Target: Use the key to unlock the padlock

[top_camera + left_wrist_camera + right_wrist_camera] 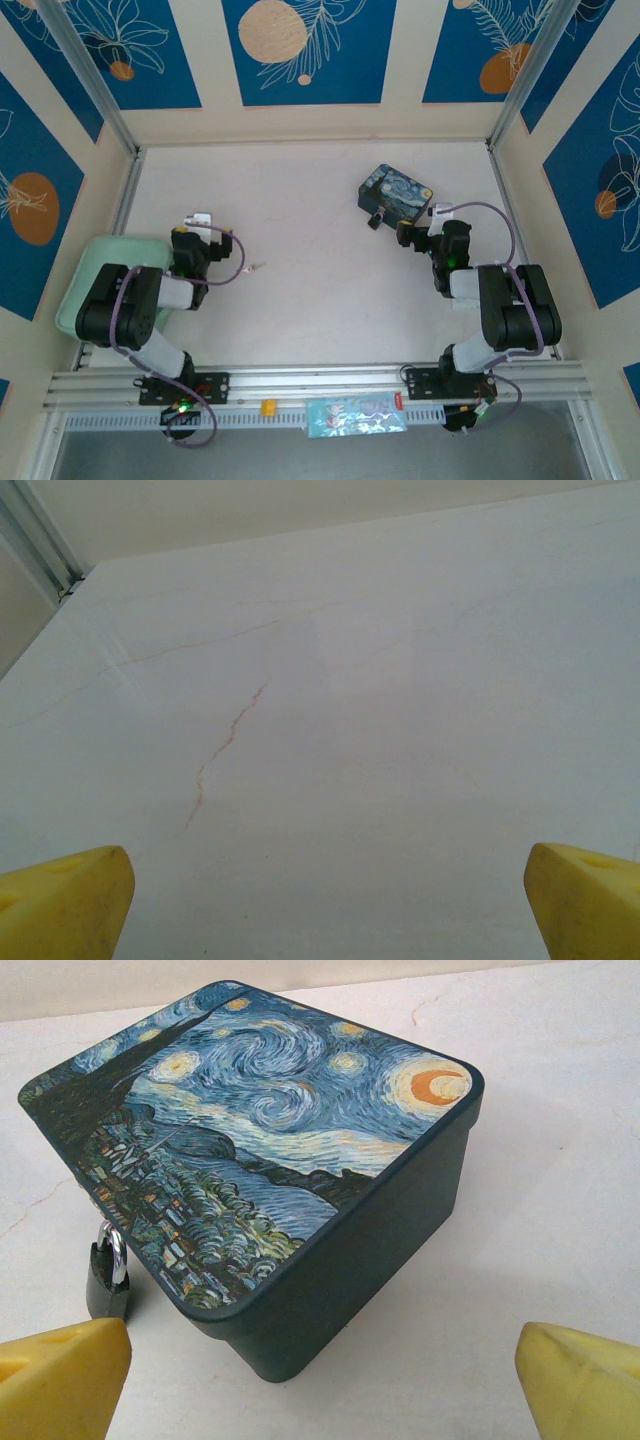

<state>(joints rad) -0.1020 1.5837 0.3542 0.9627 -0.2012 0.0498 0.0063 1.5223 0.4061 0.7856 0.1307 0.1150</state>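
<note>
Padlock (108, 1278) hangs at box (280, 1140) corner; your right tool (320, 1385), spread, faces it, likely to steady. Key (258, 266) well left of box, by spread left tool (320, 900), likely for pickup.

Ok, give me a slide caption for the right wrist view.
Open right gripper facing the starry-night box on the white table, small dark padlock at its left side.

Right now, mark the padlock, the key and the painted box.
padlock (106, 1286): right wrist view, on its dark body below the shackle.
key (258, 266): top view, middle of the pale sliver.
painted box (300, 1110): right wrist view, centre of the lid.
</note>
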